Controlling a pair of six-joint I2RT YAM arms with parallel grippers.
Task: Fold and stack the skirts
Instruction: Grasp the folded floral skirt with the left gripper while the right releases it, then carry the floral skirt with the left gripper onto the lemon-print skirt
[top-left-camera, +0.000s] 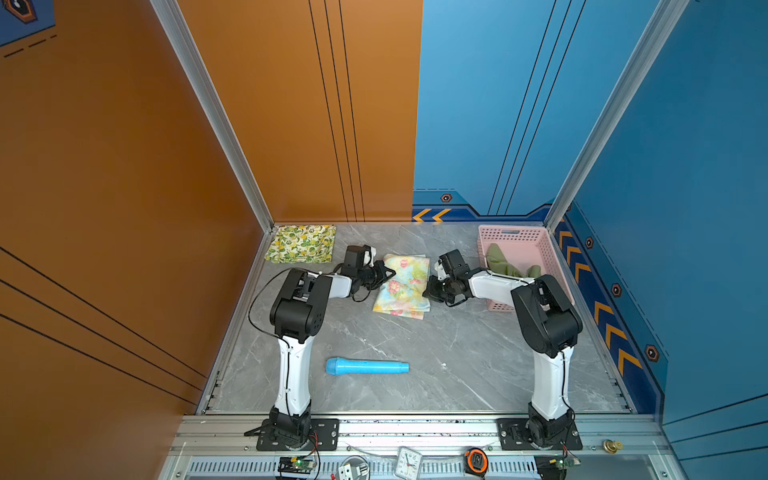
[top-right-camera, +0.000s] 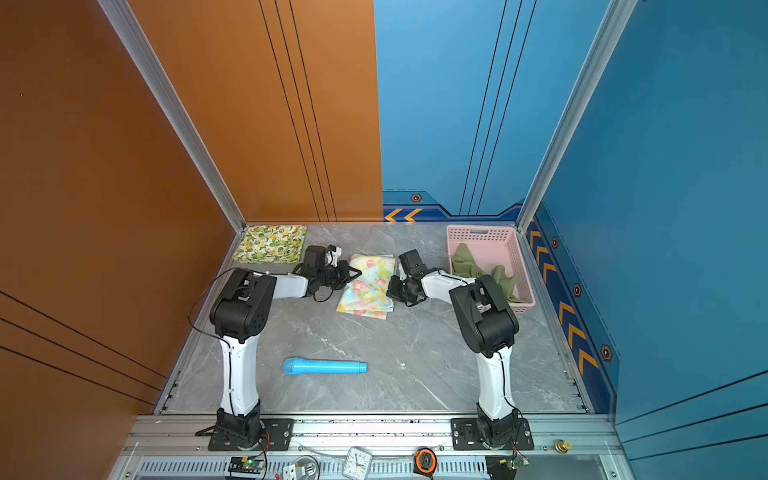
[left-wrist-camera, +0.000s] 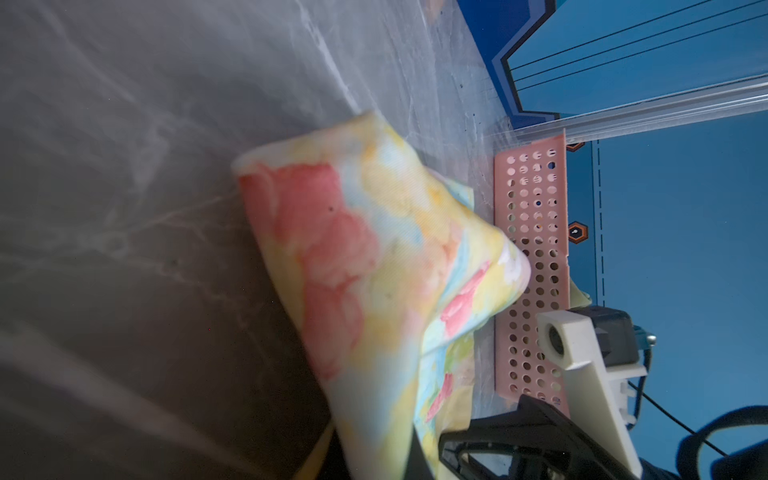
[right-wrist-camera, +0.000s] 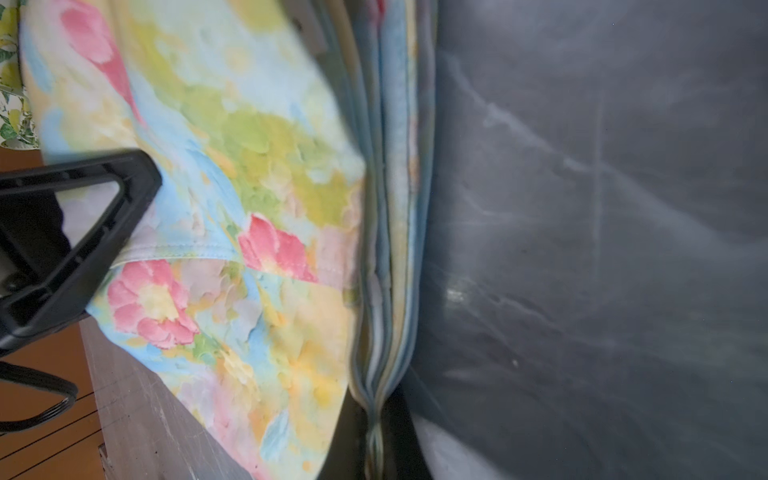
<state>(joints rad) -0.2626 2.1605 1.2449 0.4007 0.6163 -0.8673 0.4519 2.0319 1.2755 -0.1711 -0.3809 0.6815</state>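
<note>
The pastel floral skirt (top-left-camera: 403, 284) (top-right-camera: 368, 286) lies folded mid-table between both arms. My left gripper (top-left-camera: 388, 274) (top-right-camera: 355, 273) is shut on its left edge; in the left wrist view the cloth (left-wrist-camera: 374, 257) runs into the jaws (left-wrist-camera: 374, 465). My right gripper (top-left-camera: 428, 291) (top-right-camera: 392, 289) is shut on the right edge, where the stacked layers (right-wrist-camera: 390, 208) pinch between its jaws (right-wrist-camera: 376, 449). The lemon-print skirt (top-left-camera: 301, 243) (top-right-camera: 270, 243) lies folded in the back left corner. The olive green skirt (top-left-camera: 505, 264) (top-right-camera: 469, 266) sits crumpled in the basket.
The pink lattice basket (top-left-camera: 515, 235) (top-right-camera: 482, 232) (left-wrist-camera: 532, 232) stands at the back right against the wall. A blue cylinder (top-left-camera: 365, 367) (top-right-camera: 324, 367) lies near the front between the arm bases. A clock (top-left-camera: 408, 461) and tape measure (top-left-camera: 476, 459) rest on the front rail.
</note>
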